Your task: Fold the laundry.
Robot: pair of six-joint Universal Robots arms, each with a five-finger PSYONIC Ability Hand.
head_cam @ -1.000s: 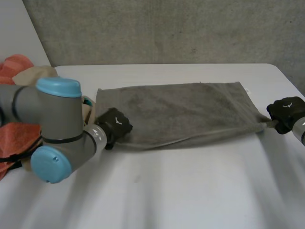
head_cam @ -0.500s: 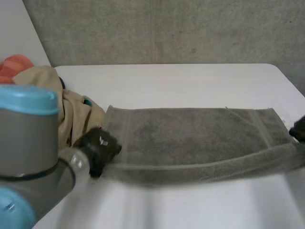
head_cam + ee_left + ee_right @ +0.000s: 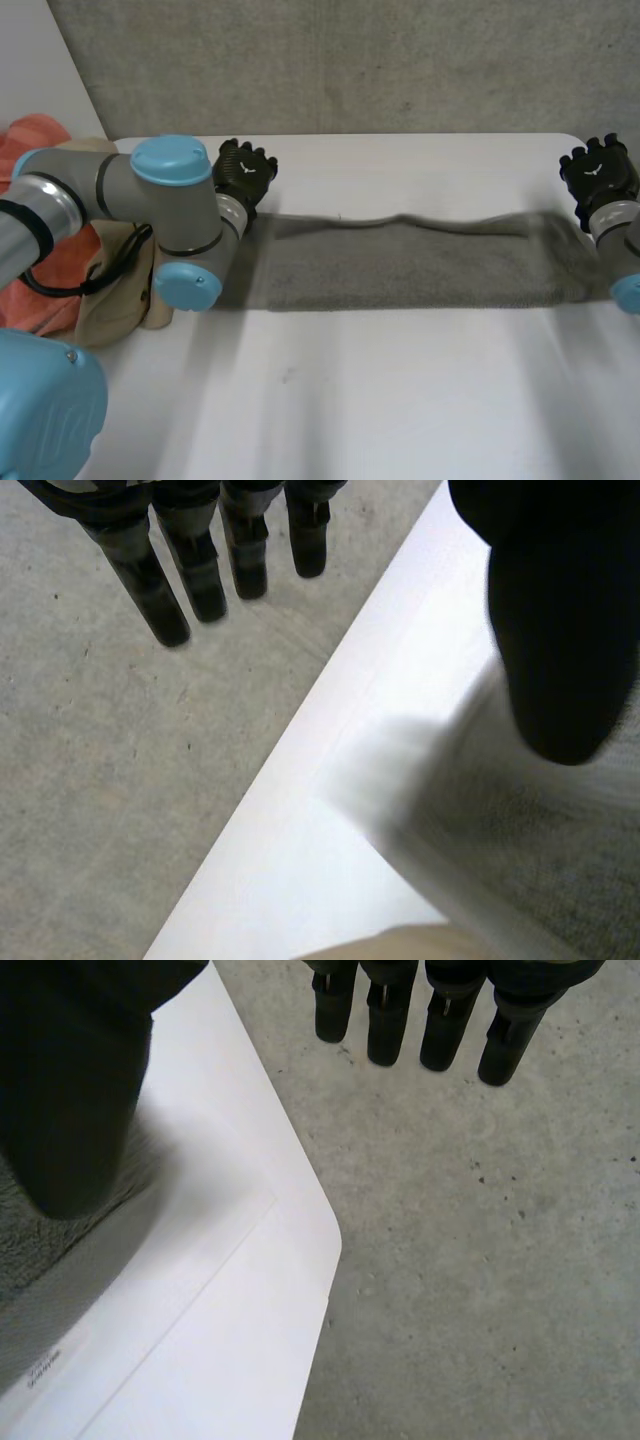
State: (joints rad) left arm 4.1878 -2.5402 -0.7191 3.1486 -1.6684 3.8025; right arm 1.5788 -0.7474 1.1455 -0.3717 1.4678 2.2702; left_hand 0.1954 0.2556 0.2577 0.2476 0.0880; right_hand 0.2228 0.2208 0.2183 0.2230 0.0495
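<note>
A grey towel [image 3: 420,262] lies across the white table [image 3: 400,400] as a long narrow band, doubled lengthwise. My left hand [image 3: 245,172] hovers just beyond its far left corner, fingers [image 3: 190,575] straight and spread, thumb [image 3: 560,630] apart, nothing between them. The towel's corner [image 3: 520,870] lies under that thumb. My right hand [image 3: 598,172] is over the far right corner, also open, with its fingers [image 3: 430,1020] past the table's edge and its thumb [image 3: 70,1090] above the towel [image 3: 30,1250].
A heap of orange and beige laundry [image 3: 70,270] sits at the table's left side, partly behind my left arm [image 3: 160,215]. The table's far edge [image 3: 310,1220] and right corner lie just under both hands, with grey floor [image 3: 480,1260] beyond.
Both hands, earlier shut on the towel's near corners, swept to the far edge and opened. The towel went from a wide sheet to a narrow doubled band.
</note>
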